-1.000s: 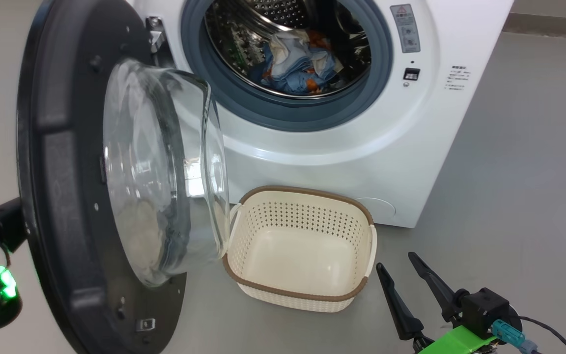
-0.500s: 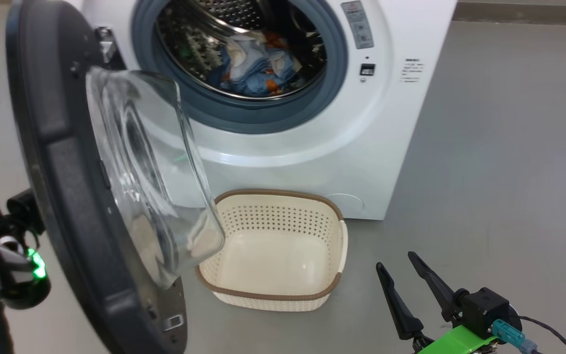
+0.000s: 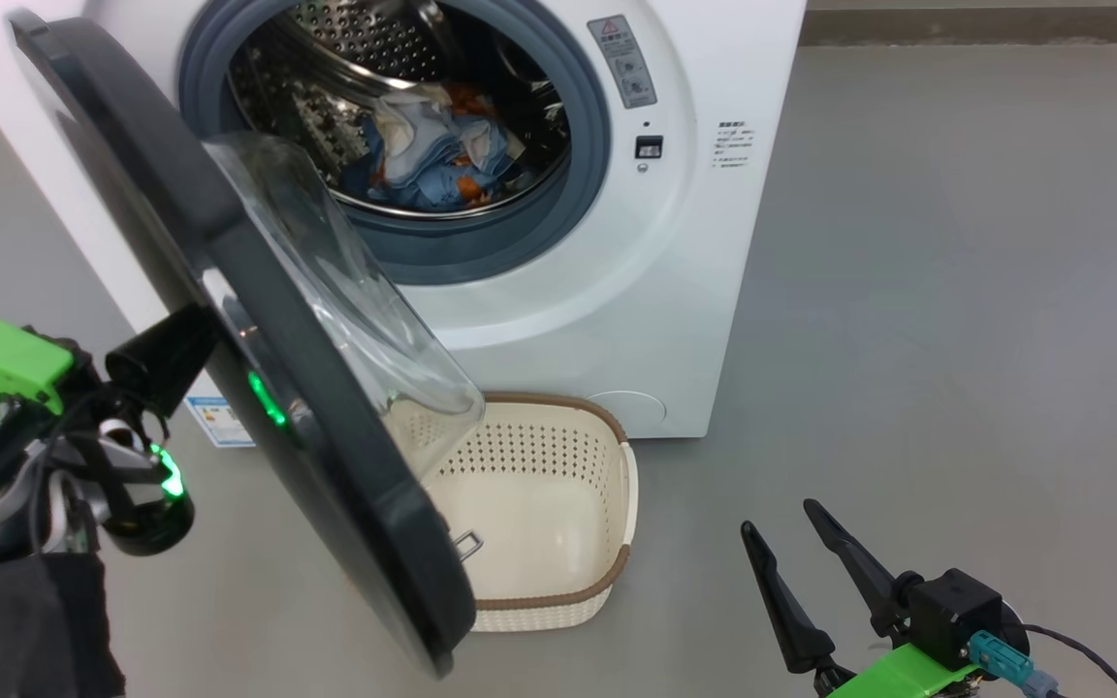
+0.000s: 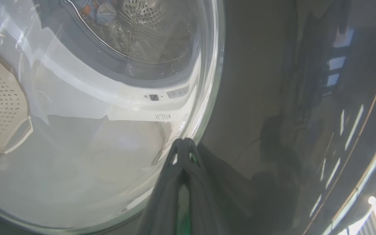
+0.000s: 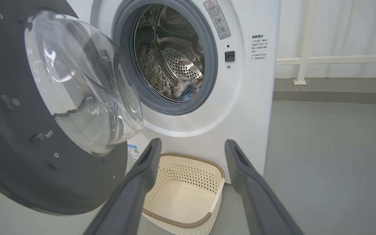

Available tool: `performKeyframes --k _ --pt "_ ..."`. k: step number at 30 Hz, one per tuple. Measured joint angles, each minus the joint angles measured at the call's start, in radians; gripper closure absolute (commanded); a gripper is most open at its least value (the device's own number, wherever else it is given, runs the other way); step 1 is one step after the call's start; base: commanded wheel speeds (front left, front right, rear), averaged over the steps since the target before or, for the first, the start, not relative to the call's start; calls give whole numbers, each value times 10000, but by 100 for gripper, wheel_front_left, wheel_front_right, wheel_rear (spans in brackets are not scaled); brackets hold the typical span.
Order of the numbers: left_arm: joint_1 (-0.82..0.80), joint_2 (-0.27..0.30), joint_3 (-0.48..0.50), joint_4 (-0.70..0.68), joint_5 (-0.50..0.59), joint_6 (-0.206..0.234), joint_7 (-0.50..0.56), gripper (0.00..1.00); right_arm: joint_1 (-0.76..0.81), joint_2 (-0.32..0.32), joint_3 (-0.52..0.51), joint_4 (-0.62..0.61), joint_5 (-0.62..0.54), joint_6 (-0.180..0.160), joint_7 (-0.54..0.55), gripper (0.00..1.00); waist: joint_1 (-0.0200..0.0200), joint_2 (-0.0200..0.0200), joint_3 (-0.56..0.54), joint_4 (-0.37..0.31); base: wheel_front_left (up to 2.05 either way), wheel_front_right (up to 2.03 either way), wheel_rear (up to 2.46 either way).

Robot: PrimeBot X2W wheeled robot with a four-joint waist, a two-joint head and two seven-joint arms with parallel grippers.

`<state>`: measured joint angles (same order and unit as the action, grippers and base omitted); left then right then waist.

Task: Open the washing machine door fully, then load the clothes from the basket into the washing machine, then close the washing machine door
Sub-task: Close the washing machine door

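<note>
Left wrist view: our left gripper [image 4: 183,147], jaws together and empty, touches the washing machine door [image 4: 273,81]; right gripper [image 3: 780,519] jaws gape, empty.

The washing machine [image 3: 675,291], its half-open washing machine door [image 3: 345,485] and the basket [image 3: 539,451] are seen steeply from above by the head camera. The left wrist camera is held very close to the door's outer face, and the drum [image 4: 148,39] is viewed through the glass. The right wrist camera is set low and farther back, aimed nearly level at the machine front. Door, drum and basket are shared by all three views.
</note>
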<state>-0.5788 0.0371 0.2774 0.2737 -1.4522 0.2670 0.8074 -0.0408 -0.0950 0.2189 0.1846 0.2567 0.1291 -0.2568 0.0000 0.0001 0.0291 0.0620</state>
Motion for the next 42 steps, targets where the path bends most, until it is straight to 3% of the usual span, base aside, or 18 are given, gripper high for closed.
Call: performKeyframes --k 24,42 --pt "-1305 17 -1607 3691 -2059 -2441 -2523 100 228 -332 240 2 0 0 0 0 0 0 -376 -549 0 0 0" --pt "-2028 40 -1638 5223 -1960 -3325 -2917 100 242 -362 194 -6 0 0 0 0 0 0 -443 -919 0 0 0"
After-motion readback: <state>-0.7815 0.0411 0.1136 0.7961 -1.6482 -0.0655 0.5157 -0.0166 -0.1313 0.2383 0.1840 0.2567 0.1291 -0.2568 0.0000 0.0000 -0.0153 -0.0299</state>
